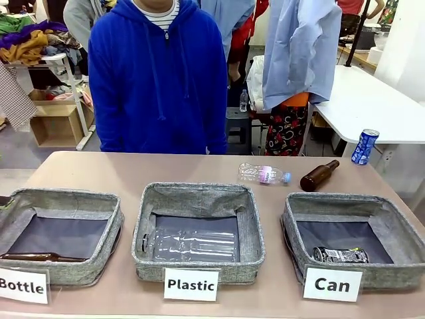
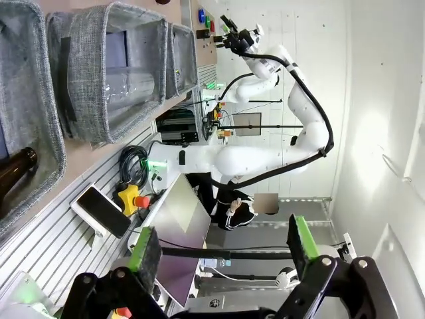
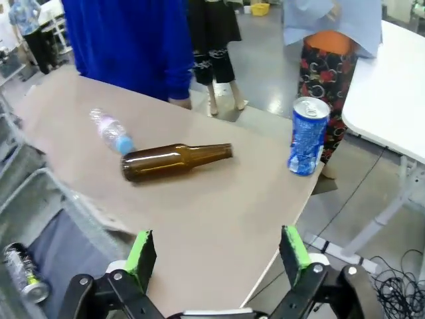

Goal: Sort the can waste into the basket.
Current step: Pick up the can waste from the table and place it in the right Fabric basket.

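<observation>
A blue-and-white can [image 1: 364, 146] stands upright at the table's far right corner. In the right wrist view the same can [image 3: 307, 136] is ahead and to the right of my right gripper [image 3: 218, 251], which hovers open and empty over the table. A black can [image 1: 340, 254] lies on its side in the grey basket [image 1: 335, 201] labelled "Can". It also shows at the lower left as the black can [image 3: 23, 269] inside the basket [image 3: 73, 207]. My left gripper [image 2: 222, 246] is open and empty, off the table's near edge and turned away from the cans.
A brown glass bottle [image 1: 319, 175] and a clear plastic bottle [image 1: 264, 174] lie on the table behind the baskets. The "Plastic" basket [image 1: 198, 196] holds a clear bottle and the "Bottle" basket [image 1: 63, 198] a brown one. A person in a blue hoodie [image 1: 158, 80] stands at the far side.
</observation>
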`<state>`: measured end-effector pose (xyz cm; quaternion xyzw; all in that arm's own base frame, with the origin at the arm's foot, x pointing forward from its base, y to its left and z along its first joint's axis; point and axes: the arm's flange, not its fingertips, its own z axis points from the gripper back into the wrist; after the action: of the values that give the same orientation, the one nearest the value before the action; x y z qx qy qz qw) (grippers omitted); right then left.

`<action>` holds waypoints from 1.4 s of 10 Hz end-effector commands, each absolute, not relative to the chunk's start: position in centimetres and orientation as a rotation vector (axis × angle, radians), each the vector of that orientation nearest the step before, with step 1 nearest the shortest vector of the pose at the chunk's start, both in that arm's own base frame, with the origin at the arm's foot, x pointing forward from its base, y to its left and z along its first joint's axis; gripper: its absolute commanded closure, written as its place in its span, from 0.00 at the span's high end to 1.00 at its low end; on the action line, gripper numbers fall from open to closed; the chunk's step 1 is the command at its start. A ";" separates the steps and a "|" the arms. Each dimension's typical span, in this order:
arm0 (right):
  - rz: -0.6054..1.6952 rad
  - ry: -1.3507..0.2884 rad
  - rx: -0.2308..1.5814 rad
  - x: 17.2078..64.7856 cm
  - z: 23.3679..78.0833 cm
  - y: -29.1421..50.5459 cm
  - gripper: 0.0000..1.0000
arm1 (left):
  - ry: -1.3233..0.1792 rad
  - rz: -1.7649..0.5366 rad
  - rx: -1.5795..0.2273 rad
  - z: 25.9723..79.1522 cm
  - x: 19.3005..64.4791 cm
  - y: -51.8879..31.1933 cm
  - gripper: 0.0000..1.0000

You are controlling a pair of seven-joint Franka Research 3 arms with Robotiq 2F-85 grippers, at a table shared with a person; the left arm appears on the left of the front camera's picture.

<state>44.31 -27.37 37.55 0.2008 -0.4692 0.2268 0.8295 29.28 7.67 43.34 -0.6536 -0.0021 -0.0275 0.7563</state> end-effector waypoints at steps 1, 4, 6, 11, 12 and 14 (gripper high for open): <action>0.479 -1.066 0.287 47.7 34.7 -27.1 1.00 | -0.006 -0.053 -1.446 43.9 29.3 7.5 1.00; 0.495 -1.121 0.167 51.5 32.2 -25.3 1.00 | -0.006 -0.053 -1.446 43.9 29.3 7.5 1.00; 0.492 -1.097 0.180 54.2 30.3 -24.4 1.00 | -0.006 -0.053 -1.446 43.9 29.3 7.5 1.00; 0.464 -1.176 0.245 57.7 27.4 -23.8 1.00 | -0.006 -0.053 -1.446 43.9 29.3 7.5 1.00; 0.452 -1.221 0.274 58.3 26.7 -23.9 1.00 | -0.006 -0.053 -1.446 43.9 29.3 7.5 1.00; 0.420 -1.261 0.304 59.4 25.7 -24.1 1.00 | -0.006 -0.053 -1.446 43.9 29.3 7.5 1.00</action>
<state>58.68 -23.69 26.48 0.1500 -0.5567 0.1961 0.7932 29.28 7.66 43.34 -0.6536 -0.0020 -0.0277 0.7563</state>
